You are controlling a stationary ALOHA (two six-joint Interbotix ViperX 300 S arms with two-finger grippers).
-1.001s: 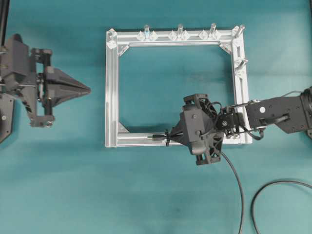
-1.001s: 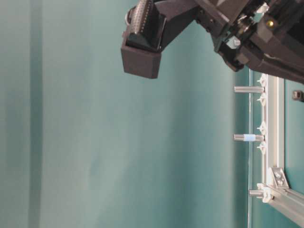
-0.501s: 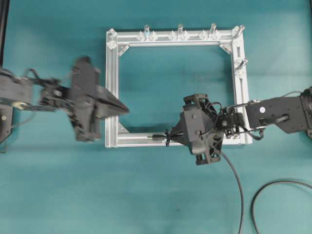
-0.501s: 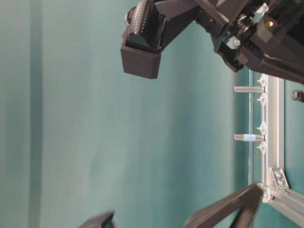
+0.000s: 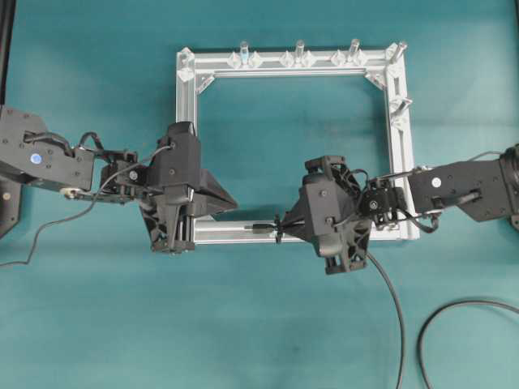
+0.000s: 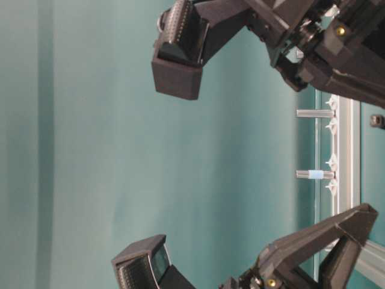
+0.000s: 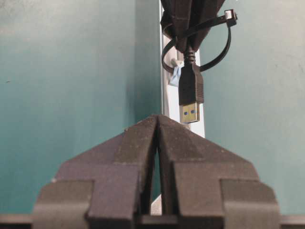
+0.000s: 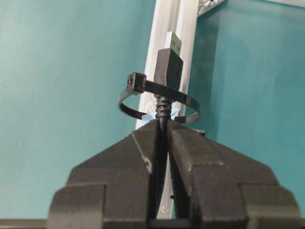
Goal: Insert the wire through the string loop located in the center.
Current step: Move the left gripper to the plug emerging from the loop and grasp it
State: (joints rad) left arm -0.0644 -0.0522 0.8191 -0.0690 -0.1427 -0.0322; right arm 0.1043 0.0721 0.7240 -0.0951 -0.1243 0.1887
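Black cord of the string loop [image 8: 157, 102] already rings the wire [image 8: 167, 67]: your right gripper [image 8: 163, 129] has its jaws clenched on the cable just behind the plug, whose yellowish tip pokes through over the frame's [image 5: 185, 146] lower bar. What looks left is pulling it on through. Your left gripper [image 7: 156, 125], jaws pressed together and empty, now sits just short of the plug tip; a second ago it was well off at the desk's [image 5: 97, 324] left edge.
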